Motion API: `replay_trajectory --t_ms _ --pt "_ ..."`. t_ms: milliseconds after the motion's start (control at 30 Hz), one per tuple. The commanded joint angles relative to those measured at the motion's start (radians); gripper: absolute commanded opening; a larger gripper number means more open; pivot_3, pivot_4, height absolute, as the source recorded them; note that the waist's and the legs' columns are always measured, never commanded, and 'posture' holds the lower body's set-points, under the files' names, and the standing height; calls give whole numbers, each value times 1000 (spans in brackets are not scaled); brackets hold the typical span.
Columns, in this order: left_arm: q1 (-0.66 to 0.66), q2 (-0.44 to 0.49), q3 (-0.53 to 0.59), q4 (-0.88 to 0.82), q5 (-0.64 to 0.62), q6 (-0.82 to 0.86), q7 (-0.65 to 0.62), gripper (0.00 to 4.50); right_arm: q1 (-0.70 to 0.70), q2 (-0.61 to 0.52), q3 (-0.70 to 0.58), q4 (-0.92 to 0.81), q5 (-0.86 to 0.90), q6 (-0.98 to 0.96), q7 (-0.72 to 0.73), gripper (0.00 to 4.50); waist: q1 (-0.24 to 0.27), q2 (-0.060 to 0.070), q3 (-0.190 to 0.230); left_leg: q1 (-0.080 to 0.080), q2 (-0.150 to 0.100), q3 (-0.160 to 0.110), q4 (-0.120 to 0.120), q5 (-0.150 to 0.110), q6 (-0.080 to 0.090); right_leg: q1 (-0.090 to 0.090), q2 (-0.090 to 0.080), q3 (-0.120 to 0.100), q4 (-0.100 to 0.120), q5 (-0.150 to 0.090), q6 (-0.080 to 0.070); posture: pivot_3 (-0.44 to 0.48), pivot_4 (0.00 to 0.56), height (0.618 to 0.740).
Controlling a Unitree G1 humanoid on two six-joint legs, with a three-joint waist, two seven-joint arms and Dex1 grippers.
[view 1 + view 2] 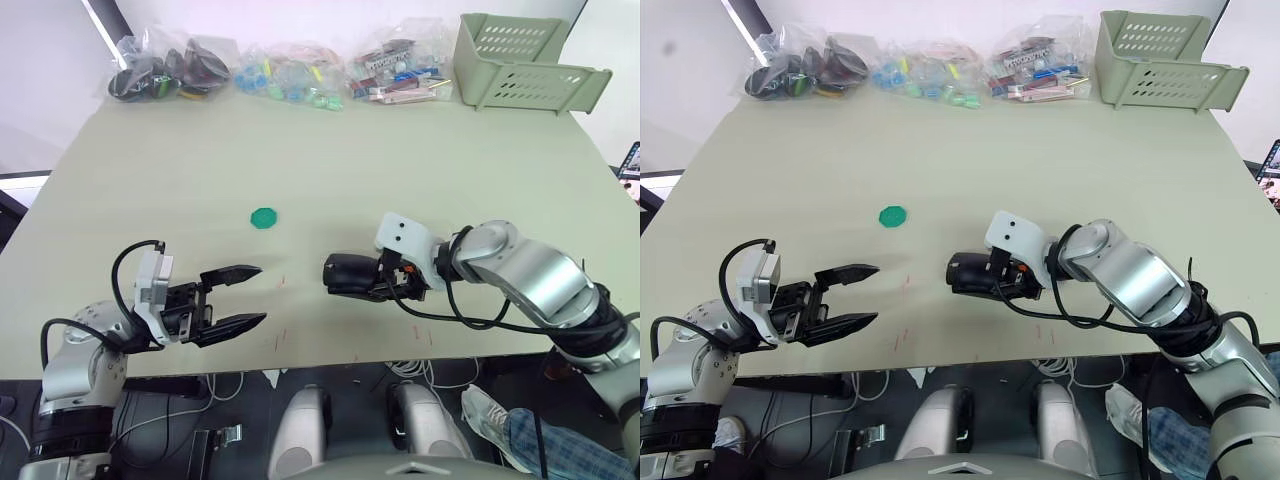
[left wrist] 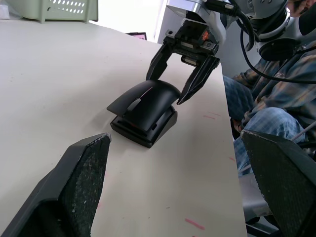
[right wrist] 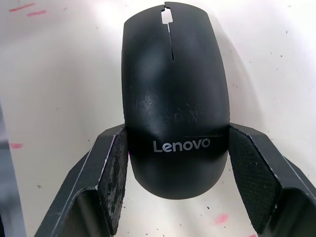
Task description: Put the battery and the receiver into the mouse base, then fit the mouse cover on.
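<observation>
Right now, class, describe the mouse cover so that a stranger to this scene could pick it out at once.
Start at the pale table and go to its near edge, where the right pincer straddles a black mouse. The mouse cover is its smooth glossy top shell, marked Lenovo, unlike the flat green disc farther back.

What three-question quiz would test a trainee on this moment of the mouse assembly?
1. True or false: the smooth black curved mouse cover lies on the black mouse base.
2. Which gripper has its fingers on either side of the cover: A left gripper, B right gripper?
3. Fill in: the round green disc lies on the pale ___.

Key: 1 true, though its front edge looks raised off the base in the left wrist view. 2 B. 3 table.
</observation>
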Motion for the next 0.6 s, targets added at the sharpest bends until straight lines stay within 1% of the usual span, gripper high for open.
replay_trajectory --t_ms 33,600 --pt "9 10 20 -36 -5 -9 0 4500 -31 2 8 -17 6 6 -9 2852 -1 0 0 0 0 0 0 0 0 0 0 0 0 0 0 0 150 740" --pt "10 5 16 -40 -5 -11 4 4500 -55 -10 45 5 20 26 -14 2852 -2 0 0 0 0 0 0 0 0 0 0 0 0 0 0 0 150 740"
